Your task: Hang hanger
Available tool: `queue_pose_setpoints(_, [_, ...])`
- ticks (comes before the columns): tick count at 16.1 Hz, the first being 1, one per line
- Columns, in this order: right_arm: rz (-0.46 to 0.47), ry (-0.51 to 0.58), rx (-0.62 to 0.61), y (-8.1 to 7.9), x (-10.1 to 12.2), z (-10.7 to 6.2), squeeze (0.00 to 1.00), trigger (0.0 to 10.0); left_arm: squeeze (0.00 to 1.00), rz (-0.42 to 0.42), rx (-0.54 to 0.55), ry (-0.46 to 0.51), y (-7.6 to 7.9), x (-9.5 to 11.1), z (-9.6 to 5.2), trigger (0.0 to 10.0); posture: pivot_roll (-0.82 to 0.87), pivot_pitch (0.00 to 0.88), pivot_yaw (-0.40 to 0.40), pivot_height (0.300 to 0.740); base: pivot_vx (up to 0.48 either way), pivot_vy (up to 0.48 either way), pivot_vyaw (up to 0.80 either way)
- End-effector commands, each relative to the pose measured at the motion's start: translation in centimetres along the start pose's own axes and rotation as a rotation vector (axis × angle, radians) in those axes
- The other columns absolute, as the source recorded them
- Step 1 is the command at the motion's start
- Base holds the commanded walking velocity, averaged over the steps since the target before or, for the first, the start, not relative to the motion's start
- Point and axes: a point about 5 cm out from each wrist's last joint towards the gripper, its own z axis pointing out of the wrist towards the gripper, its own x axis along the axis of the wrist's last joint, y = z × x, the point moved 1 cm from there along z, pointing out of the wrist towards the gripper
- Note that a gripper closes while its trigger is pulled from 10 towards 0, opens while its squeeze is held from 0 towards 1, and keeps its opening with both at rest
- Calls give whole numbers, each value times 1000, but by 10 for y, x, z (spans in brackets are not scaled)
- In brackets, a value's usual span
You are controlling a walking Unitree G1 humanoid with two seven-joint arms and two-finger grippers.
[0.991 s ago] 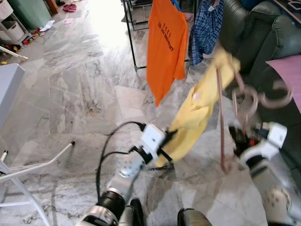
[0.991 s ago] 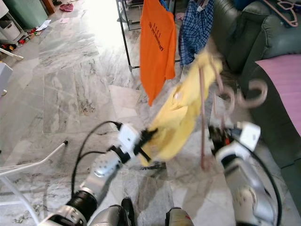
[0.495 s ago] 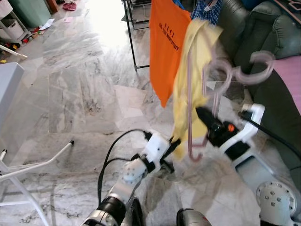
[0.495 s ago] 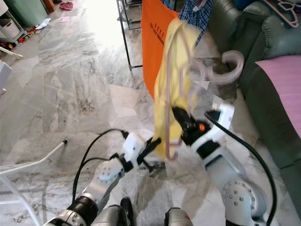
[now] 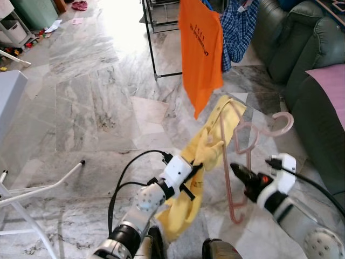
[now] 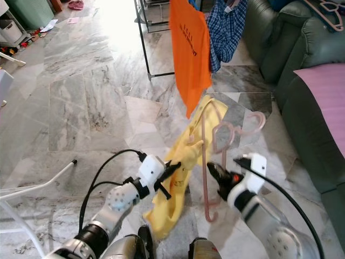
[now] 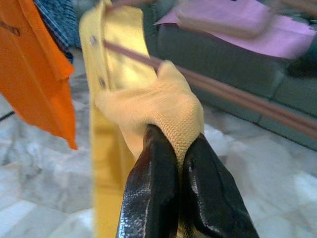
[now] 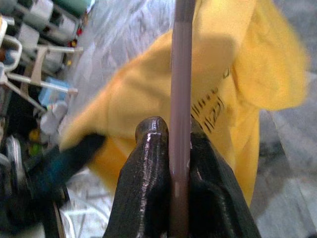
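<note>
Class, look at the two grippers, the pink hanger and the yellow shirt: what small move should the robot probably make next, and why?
Probably draw the right gripper back and to the right, away from the clothes rack. It is shut on the pink hanger, whose hook sits low, well below the hung orange shirt. The left gripper is shut on the yellow shirt, which drapes half off the hanger, so pulling the hanger out slowly seems wise.

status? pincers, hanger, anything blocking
Left pincer shut on yellow shirt. Right pincer shut on pink hanger. Orange shirt on rack ahead.
</note>
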Motion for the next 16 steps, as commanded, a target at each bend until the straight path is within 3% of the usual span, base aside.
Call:
queue_pose_setpoints(1, [-60,-62,27,-2,-10,-6,0,10000,0,17,30,-9,-9,-1,-3,10000,-275,217,86,740,0,0,0])
queue_pose_setpoints(3, [-231,-215,46,5,-36,-18,0,10000,0,41,64,-6,-22,3,-4,10000,-269,217,88,740,0,0,0])
queue_pose_setpoints(4, [-296,-280,35,17,-48,-29,0,10000,0,71,93,-5,-34,7,-4,10000,-268,215,89,740,0,0,0])
queue_pose_setpoints(5, [-253,-248,-22,25,-46,-28,0,10000,0,78,101,-5,-37,8,-5,10000,-267,215,90,740,0,0,0])
queue_pose_setpoints(6, [-47,-98,-167,45,-34,-24,0,10000,0,80,119,-13,-41,8,-5,10000,-267,213,89,740,0,0,0])
queue_pose_setpoints(7, [28,-74,-157,44,-34,-24,0,10000,0,87,123,-20,-42,8,-5,10000,-265,213,91,740,0,0,0])
queue_pose_setpoints(8, [-23,-129,22,22,-42,-27,0,10000,0,107,138,-28,-44,7,-5,10000,-267,212,99,740,0,0,0])
queue_pose_setpoints(9, [-138,-199,132,4,-50,-30,0,10000,0,109,154,-26,-46,8,-4,10000,-269,213,102,740,0,0,0])
queue_pose_setpoints(10, [-246,-254,94,9,-58,-30,0,10000,0,121,165,-19,-47,11,-4,10000,-269,213,105,740,0,0,0])
queue_pose_setpoints(11, [-371,-261,-27,28,-59,-27,0,10000,0,112,178,0,-52,15,-2,10000,-267,214,112,740,0,0,0])
queue_pose_setpoints(12, [-395,-241,-54,32,-55,-26,0,10000,0,108,175,8,-53,17,-1,10000,-267,214,112,740,0,0,0])
queue_pose_setpoints(14, [-484,-103,-115,41,-26,-28,0,10000,0,71,89,71,-55,31,4,10000,-261,217,120,740,0,0,0])
queue_pose_setpoints(16, [-605,-79,-110,42,-11,-32,0,10000,0,77,9,93,-58,42,7,10000,-260,221,125,740,0,0,0])
